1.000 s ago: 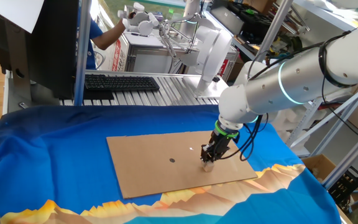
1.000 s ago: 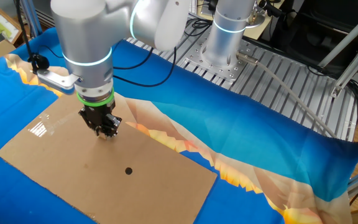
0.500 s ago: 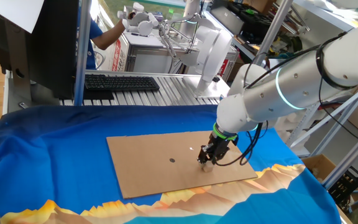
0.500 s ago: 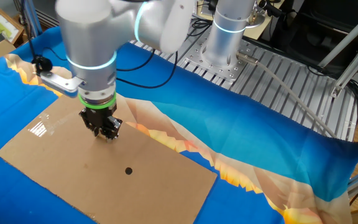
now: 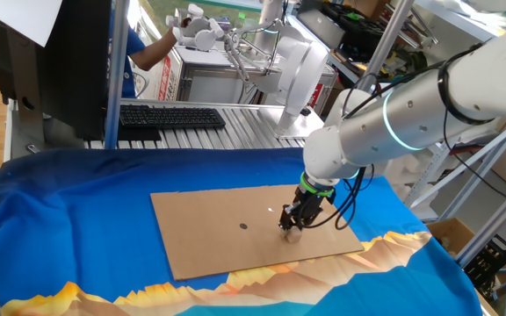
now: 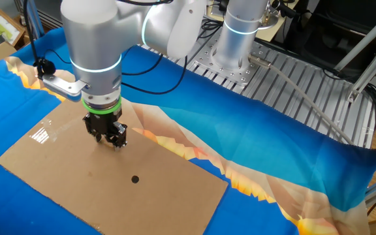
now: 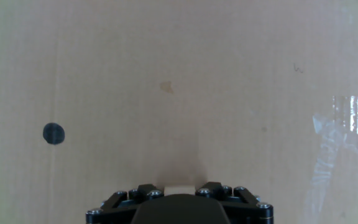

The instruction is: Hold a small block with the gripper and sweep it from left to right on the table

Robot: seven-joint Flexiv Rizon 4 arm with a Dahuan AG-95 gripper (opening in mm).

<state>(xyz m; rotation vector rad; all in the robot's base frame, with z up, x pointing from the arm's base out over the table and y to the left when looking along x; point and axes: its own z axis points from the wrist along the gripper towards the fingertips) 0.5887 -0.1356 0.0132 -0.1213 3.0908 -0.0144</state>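
one fixed view: raised, front of worktop [image 5: 77,219], facing the bench | other fixed view: raised, opposite side, nearer | hand view: straight down, close | all share cardboard sheet [image 5: 218,233]

You're looking at the table [image 5: 77,219] draped in blue cloth, with a flat cardboard sheet [image 5: 209,233] lying directly on it, carrying a dark dot [image 5: 243,226].

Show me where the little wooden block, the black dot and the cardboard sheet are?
small block [image 7: 180,189], hand view, its top face between the fingers.
dark round dot [image 7: 53,133], hand view, its centre.
cardboard sheet [image 5: 200,233], one fixed view, bare left part.
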